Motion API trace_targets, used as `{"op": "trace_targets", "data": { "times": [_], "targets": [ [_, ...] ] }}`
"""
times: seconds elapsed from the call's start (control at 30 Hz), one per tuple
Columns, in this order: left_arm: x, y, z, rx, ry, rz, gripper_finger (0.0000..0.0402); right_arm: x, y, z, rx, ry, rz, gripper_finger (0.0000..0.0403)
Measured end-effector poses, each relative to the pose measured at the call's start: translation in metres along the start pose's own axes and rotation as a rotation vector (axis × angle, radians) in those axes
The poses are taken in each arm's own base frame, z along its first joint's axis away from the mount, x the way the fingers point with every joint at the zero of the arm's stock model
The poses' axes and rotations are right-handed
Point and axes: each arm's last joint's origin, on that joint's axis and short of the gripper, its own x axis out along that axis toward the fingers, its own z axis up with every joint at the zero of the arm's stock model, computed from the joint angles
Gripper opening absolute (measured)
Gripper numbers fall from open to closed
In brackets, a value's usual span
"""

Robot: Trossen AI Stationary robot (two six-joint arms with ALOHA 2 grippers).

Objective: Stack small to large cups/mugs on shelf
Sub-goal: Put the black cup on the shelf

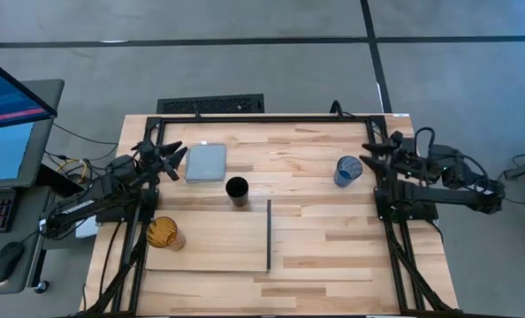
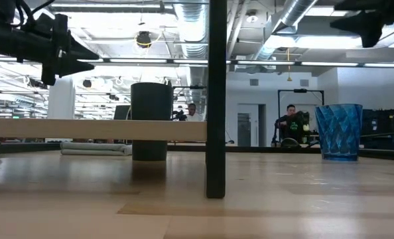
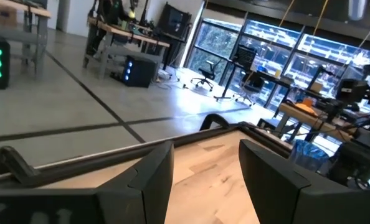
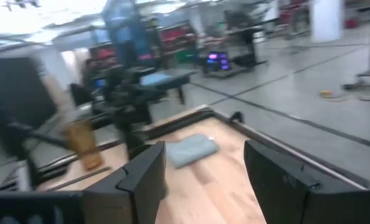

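cups wait unstacked on pale wooden table point(image 1: 324, 256), seen from above: amber cup point(image 1: 164, 233) at eight o'clock, standing on left end of shelf point(image 1: 214, 240); black cup point(image 1: 237, 191) near centre, just off shelf's far edge; blue cup point(image 1: 348, 170) out at two o'clock, well apart from both. grey-blue pad point(image 1: 206, 162) at eleven o'clock, beside black cup. thin black strip point(image 1: 269, 234) along shelf's right short edge, reading in low view as dark upright post.

left gripper point(image 1: 174, 159) raised at ten o'clock, near pad, fingers point(image 3: 154, 177) partly open with bare tabletop between, holding nothing. right gripper point(image 1: 369, 152) parked at two o'clock, just beside blue cup, fingers point(image 4: 144, 174) likewise parted and empty. neither touching any cup.

judged as the very start: nothing nested, only amber cup on shelf.

risks ahead, as judgement only: wrong nesting order if black and amber sizes misread, since only blue looks clearly widest; translucent walls likely slick, so a pinch on the rim could slip or tip a cup; blue cup so close to right gripper that a careless swing could knock it over or off the far-right edge; amber cup near shelf's left end, easy to nudge off; shelf's raised strip a possible snag for a low carry from the right; both arms converging on shelf could collide.
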Motion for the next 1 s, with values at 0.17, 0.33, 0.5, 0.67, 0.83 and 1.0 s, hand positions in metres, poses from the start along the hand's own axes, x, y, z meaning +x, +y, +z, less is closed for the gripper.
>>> {"op": "trace_targets", "data": {
  "times": [0.17,0.33,0.5,0.67,0.83,1.0],
  "targets": [
    [0.0,-0.002,-0.001,0.027,0.026,-0.072,0.0174,-0.002,0.001,0.0,-0.004,0.003,0.035,0.024],
    [0.0,-0.006,0.001,0.021,0.024,-0.168,0.0174,-0.002,0.0,-0.002,-0.03,0.019,0.028,0.024],
    [0.003,-0.01,0.005,0.031,0.005,-0.238,0.0174,-0.001,0.0,-0.002,-0.028,0.018,0.028,0.024],
    [0.006,-0.007,0.004,0.041,-0.014,-0.114,0.0174,-0.002,0.0,-0.002,-0.033,0.018,0.025,0.024],
    [0.006,-0.008,0.006,-0.012,-0.024,-0.125,0.0174,-0.002,0.0,-0.002,-0.034,0.022,0.024,0.024],
    [0.005,-0.012,0.006,-0.016,0.009,-0.268,0.0174,-0.002,-0.001,-0.002,-0.035,0.02,-0.005,0.024]
  ]
}}
